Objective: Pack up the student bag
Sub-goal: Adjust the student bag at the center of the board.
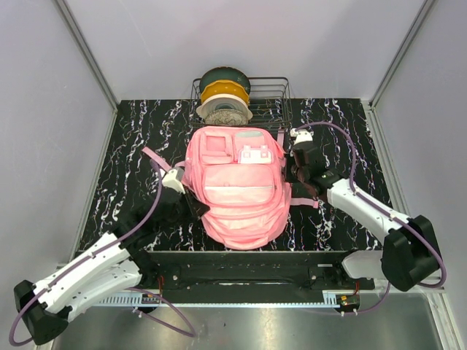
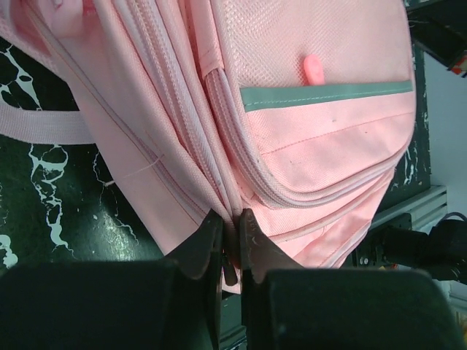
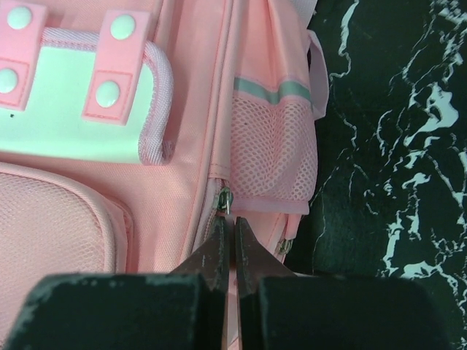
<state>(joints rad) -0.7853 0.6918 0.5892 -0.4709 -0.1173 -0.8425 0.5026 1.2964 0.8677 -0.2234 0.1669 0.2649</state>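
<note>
Pink woven cloth fills both my wrist views: my left gripper (image 2: 232, 244) has its jaws nearly together, nipping a fold at the side seam of the large soft pink student bag (image 1: 237, 193). My right gripper (image 3: 233, 235) is closed tight just below a small metal zip slider (image 3: 226, 200), though I cannot tell whether it holds anything. The bag lies front up in the middle of the black white-veined table (image 1: 124, 146) with nothing loose beside it, so I judge filling done and zipping left; beyond stands a wire rack (image 1: 281, 91) of stacked bowls (image 1: 225, 95).
</note>
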